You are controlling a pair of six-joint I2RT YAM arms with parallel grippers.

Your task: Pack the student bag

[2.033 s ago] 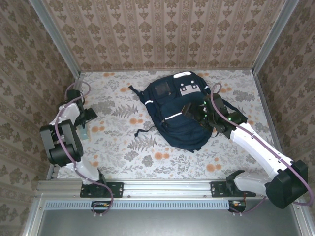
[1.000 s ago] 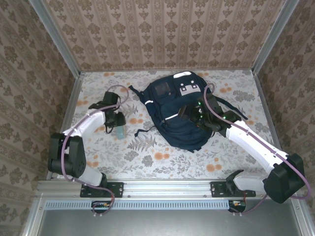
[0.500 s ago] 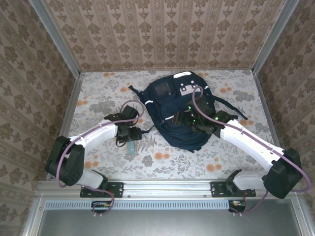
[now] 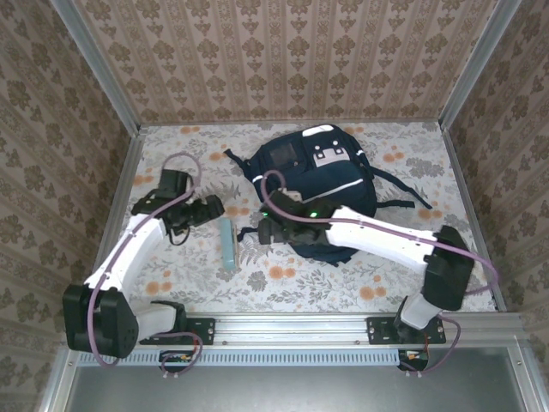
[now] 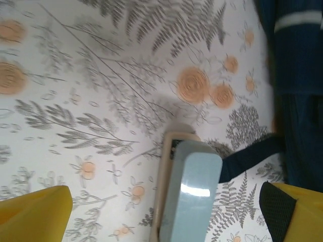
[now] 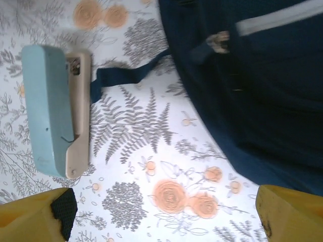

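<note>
Stapler lies just left of student bag.

We see soft, even light from overhead, with faint shadows beside the student bag. The left wrist view is blurred, and left of the bag a white glare streaks the pale blue case.

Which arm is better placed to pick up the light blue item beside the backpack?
Left, probably. In its wrist view the light blue item sits centred between the fingers of the open left claw; the right claw, stretched across the student bag, has it off to one side.
</note>
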